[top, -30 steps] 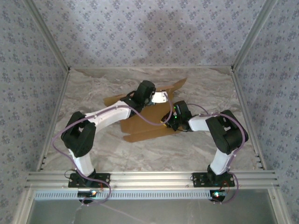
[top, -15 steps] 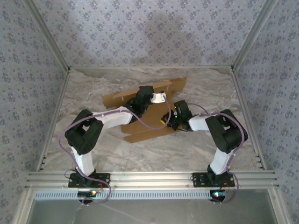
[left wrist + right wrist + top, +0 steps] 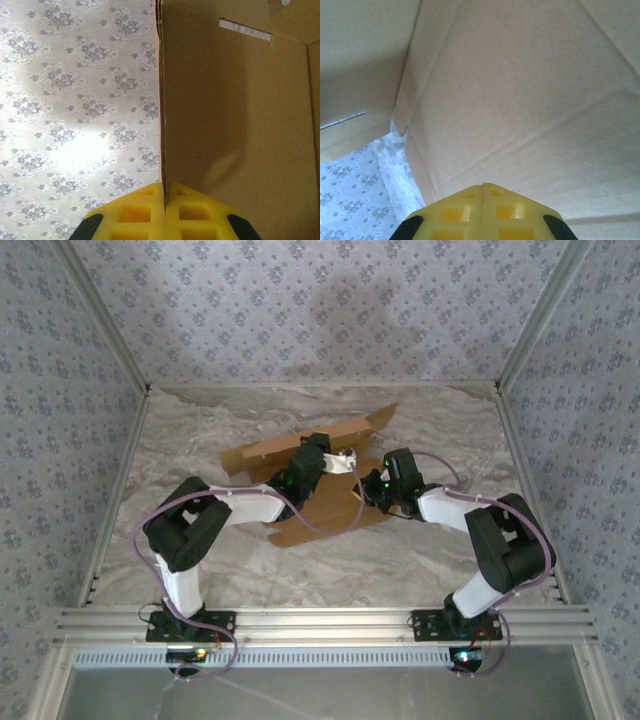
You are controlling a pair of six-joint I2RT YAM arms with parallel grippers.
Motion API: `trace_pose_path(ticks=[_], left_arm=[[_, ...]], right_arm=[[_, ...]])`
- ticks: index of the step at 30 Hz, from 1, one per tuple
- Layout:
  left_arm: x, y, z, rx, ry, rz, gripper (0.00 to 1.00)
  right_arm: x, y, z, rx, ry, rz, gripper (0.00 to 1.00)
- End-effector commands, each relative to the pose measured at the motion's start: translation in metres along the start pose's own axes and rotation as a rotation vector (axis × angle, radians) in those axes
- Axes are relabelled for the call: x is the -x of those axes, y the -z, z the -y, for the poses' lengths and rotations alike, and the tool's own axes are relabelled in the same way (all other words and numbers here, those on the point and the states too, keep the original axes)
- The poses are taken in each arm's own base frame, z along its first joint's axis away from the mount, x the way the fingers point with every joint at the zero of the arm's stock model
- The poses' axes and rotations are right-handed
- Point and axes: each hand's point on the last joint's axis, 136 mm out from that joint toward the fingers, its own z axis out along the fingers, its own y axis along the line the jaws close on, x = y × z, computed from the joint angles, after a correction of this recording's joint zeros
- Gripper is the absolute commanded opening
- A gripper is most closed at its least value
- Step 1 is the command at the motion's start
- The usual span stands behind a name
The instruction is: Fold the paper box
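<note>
The paper box (image 3: 325,518) lies partly unfolded in the middle of the table, its long back panel standing up. My left gripper (image 3: 343,462) is at that panel. In the left wrist view its yellow fingers (image 3: 195,210) are shut on the panel's thin edge, with the left gripper (image 3: 164,187) pinching it and the brown face of the paper box (image 3: 235,125) to the right. My right gripper (image 3: 373,490) is at the box's right side. The right gripper (image 3: 483,186) is shut with nothing between its pads, its tips close over a creased panel of the paper box (image 3: 520,90).
The marbled table (image 3: 190,445) has free room to the left, right and front of the box. Patterned walls (image 3: 320,310) close off the back and both sides. An aluminium rail (image 3: 320,622) runs along the near edge by the arm bases.
My left gripper has stayed nearly in place with the panel in it, and the back panel now stands in a longer line. My right arm has swung outward, its gripper shifting slightly up and right.
</note>
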Motion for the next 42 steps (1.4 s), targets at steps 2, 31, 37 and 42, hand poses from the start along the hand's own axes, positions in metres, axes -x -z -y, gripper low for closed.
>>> trace_pose_path(ticks=[2, 31, 37, 42], left_arm=[[0.003, 0.005, 0.033, -0.047, -0.079, 0.004, 0.0], [0.006, 0.001, 0.026, -0.033, -0.038, 0.025, 0.0], [0.008, 0.006, 0.029, -0.043, -0.039, 0.039, 0.0], [0.008, 0.007, 0.029, -0.044, -0.036, 0.039, 0.0]], right_arm=[[0.022, 0.038, 0.015, -0.093, 0.047, 0.123, 0.0], [0.112, 0.046, -0.097, -0.048, 0.282, -0.104, 0.55], [0.125, 0.032, -0.106, -0.003, 0.297, -0.079, 0.54], [0.12, 0.032, -0.112, 0.021, 0.312, -0.104, 0.53]])
